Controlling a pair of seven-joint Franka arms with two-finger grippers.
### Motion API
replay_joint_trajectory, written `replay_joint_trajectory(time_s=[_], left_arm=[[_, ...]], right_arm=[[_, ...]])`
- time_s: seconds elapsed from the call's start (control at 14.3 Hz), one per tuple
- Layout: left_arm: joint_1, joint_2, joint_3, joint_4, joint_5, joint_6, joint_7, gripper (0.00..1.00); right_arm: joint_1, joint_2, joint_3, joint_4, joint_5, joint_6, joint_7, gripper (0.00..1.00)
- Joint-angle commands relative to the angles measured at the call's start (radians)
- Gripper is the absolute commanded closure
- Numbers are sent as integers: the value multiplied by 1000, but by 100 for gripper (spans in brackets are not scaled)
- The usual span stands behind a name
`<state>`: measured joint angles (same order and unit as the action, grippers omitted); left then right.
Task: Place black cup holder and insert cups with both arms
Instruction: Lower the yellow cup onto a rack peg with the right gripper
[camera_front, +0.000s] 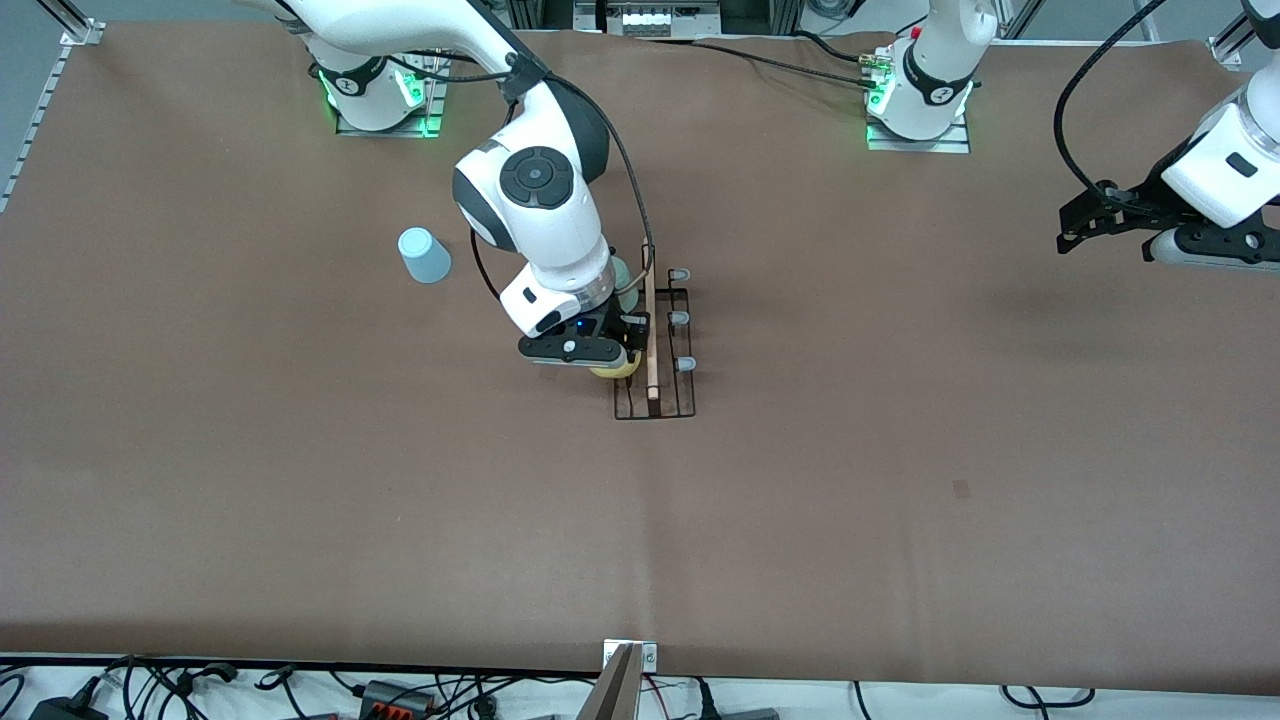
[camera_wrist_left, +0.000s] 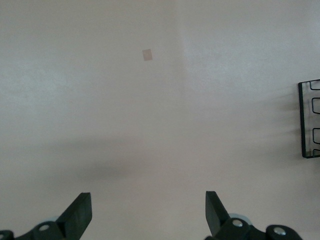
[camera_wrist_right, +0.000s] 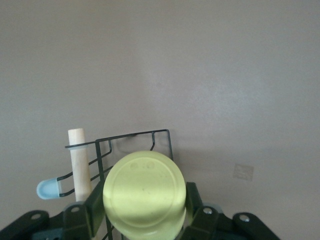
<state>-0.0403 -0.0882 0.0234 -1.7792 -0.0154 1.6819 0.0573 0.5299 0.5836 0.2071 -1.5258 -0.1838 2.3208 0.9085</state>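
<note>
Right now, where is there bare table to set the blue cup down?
Bare table spreads between the black cup holder and the front camera, also toward the left arm's end under the open left tool. It is crowded at the rack, where the right tool grips the yellow cup.

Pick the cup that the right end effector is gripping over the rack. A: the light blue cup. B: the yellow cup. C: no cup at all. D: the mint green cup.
B: the right wrist view shows the right end effector clamped on the yellow cup over the black cup holder, while the light blue cup lies alone on the table toward the right arm's end.
</note>
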Motion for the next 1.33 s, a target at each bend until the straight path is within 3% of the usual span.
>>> replay_joint_trajectory(time_s=[0.0,0.14,0.28,0.35,0.42,0.49,0.56,0.91,1.26], left_arm=[[3,5,0,24,-9,-22,-7,0],[3,5,0,24,-9,-22,-7,0],[3,5,0,23,-9,-22,-5,0],[3,5,0,24,-9,-22,-7,0],[3,5,0,24,-9,-22,-7,0],[3,5,0,23,-9,-22,-5,0],[3,5,0,23,-9,-22,-5,0],[3,5,0,23,-9,-22,-5,0],[5,5,0,23,-9,-24,-5,0]], right_arm=[[19,32,-5,9,-8,-9,20,64],[13,21,-8,10,-6,-11,15,73],[12,18,-8,12,-5,-12,15,72],[12,18,-8,12,-5,-11,15,62],[12,19,-8,12,-5,-9,16,38],[10,19,-9,10,-5,-8,19,5],[10,19,-9,10,-5,-8,20,0],[-5,-2,-9,12,-5,-9,1,0],[-135,-146,-9,-77,4,-82,-106,0]])
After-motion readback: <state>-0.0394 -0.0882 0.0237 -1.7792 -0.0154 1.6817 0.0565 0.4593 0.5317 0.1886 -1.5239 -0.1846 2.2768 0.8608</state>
